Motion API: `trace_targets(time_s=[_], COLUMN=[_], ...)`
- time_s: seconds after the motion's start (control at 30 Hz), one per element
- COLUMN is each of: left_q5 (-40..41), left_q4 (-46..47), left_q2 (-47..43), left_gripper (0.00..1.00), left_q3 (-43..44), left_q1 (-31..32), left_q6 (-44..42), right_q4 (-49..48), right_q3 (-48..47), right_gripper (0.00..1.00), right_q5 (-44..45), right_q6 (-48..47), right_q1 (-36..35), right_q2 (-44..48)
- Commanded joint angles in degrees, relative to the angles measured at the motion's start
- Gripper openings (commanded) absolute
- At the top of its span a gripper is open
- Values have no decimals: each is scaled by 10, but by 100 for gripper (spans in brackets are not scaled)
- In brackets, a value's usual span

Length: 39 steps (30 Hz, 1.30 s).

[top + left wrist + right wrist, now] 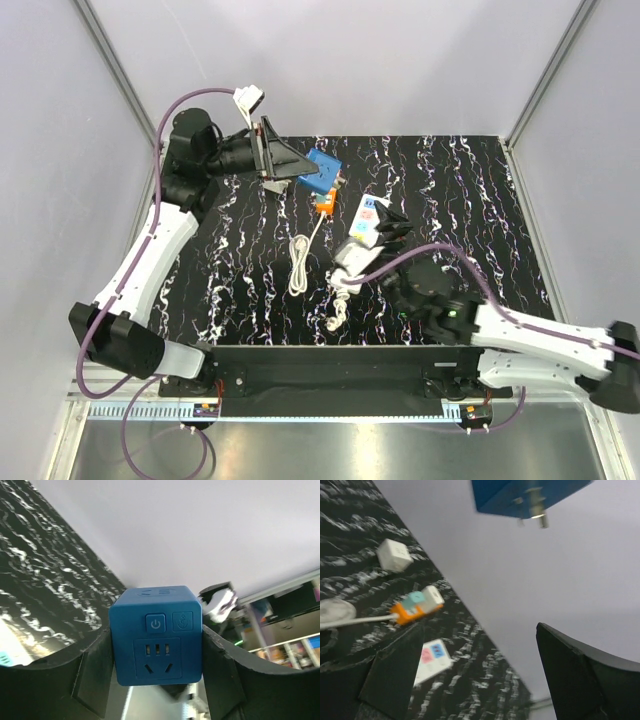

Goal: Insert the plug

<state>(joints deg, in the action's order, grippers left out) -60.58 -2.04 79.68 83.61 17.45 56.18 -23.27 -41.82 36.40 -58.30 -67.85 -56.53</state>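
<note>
My left gripper (308, 170) is shut on the blue cube plug (324, 170) and holds it above the back of the table. In the left wrist view the plug (156, 635) sits squarely between the two fingers (92, 675), socket face toward the camera. The right wrist view shows the plug (520, 495) from below, metal prongs pointing down. The white power strip (365, 222) lies mid-table and shows pink and blue labels in the right wrist view (432, 659). My right gripper (393, 228) is open and empty high above the table; its jaws stand wide apart in its own view (480, 655).
An orange-and-white plug (323, 205) with a white cable (298, 262) lies just left of the strip; it also shows in the right wrist view (415, 605). A small white cube adapter (394, 555) sits farther back. Grey walls enclose the black marbled table (470, 200).
</note>
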Motion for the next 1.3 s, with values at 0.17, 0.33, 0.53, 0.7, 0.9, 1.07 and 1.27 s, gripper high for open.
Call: trace_targets(time_s=[0.17, 0.33, 0.53, 0.7, 0.9, 1.07, 1.27], left_q5=[7, 15, 19, -23, -45, -54, -71], left_q4=[-59, 33, 116, 249, 316, 304, 276], left_q2=[-38, -110, -163, -160, -159, -167, -166], left_gripper=[0, 0, 0, 0, 0, 0, 0], left_q3=[-20, -99, -163, -203, -209, -202, -193], left_q1=[1, 9, 9, 10, 21, 25, 30], left_q6=[-191, -230, -221, -127, -56, -56, -71], right_q4=[275, 422, 443, 446, 446, 455, 456], right_q3=[-175, -354, -445, -469, -469, -445, -440], right_gripper=[100, 100, 100, 100, 98, 96, 96], right_q5=[-212, -291, -548, -654, -683, -660, -645], right_q6=[522, 669, 845, 860, 838, 823, 813], right_q1=[4, 40, 215, 239, 252, 263, 270], right_q2=[95, -9, -67, -96, -97, -82, -73])
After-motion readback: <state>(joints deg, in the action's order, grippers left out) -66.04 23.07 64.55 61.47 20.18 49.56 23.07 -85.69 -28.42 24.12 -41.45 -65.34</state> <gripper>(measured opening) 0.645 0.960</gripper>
